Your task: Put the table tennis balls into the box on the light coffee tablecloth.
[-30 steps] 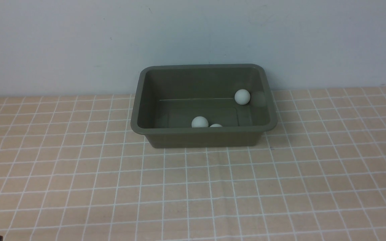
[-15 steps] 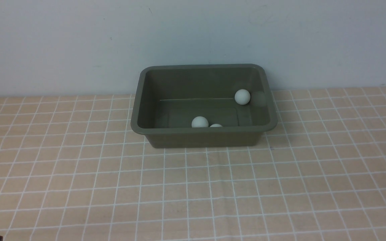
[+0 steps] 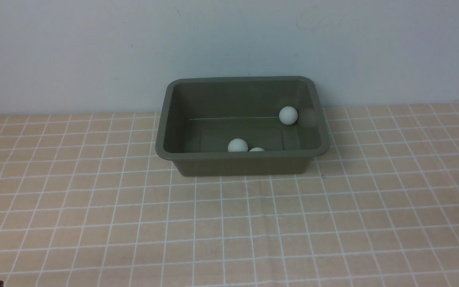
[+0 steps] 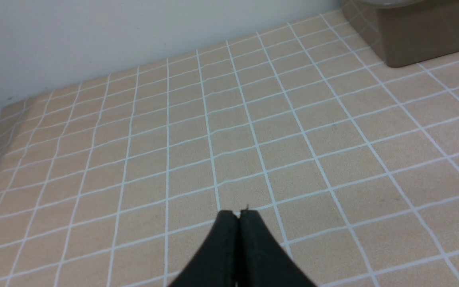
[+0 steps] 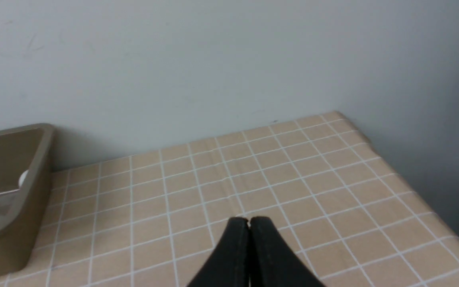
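Balls [image 3: 288, 115] are sitting inside the box [image 3: 242, 162] you are watching: one by the far right wall, two against the near wall. Box is resting far centre on the light coffee tablecloth [image 3: 229, 223]. Left gripper [image 4: 238, 214] and right gripper [image 5: 248, 220] are both pinching together, holding nothing.

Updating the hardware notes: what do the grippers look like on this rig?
Both wrist views show the same design: the left gripper and right gripper each have two matte black fingers, wide at the base, tapering to blunt tips. No cables, markings or pads visible. The arms themselves are out of view.
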Controlling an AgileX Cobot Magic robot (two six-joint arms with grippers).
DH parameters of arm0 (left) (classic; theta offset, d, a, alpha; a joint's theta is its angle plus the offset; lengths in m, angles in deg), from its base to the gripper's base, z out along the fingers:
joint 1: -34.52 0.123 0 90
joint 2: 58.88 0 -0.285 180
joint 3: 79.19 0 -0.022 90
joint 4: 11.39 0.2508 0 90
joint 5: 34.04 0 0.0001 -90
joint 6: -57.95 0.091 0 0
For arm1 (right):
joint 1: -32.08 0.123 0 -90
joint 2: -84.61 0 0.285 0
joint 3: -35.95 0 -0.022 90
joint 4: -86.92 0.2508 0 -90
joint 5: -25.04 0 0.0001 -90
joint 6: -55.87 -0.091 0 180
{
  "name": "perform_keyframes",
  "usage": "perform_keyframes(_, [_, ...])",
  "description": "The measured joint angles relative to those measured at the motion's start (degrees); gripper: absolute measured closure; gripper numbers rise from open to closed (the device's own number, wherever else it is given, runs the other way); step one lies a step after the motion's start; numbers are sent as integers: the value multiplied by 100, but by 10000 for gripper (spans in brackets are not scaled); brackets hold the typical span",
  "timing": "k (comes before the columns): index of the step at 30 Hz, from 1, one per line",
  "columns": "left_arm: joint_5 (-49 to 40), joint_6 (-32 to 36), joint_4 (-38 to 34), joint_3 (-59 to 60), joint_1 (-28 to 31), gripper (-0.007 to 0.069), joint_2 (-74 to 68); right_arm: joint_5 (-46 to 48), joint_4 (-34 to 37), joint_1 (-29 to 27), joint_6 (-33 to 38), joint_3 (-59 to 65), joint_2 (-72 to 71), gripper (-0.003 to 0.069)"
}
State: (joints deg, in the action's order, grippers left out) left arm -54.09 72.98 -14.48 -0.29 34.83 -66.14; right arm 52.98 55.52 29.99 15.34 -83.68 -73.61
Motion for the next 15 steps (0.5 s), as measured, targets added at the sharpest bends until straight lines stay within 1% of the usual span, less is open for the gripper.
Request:
perform_keyframes(2, [0, 0, 0, 0, 0, 693, 0, -101, -6, -143, -7, 264, -288, 676])
perform_keyframes(7, [13, 0, 0, 0, 0, 693, 0, -245, -19, -202, -11, 692, -933, 676])
perform_keyframes(12, [27, 0, 0, 0, 0, 693, 0, -288, -19, -207, -17, 784, -1416, 676])
perform_keyframes(15, [27, 0, 0, 0, 0, 693, 0, -331, -19, -207, -22, 784, -1461, 676])
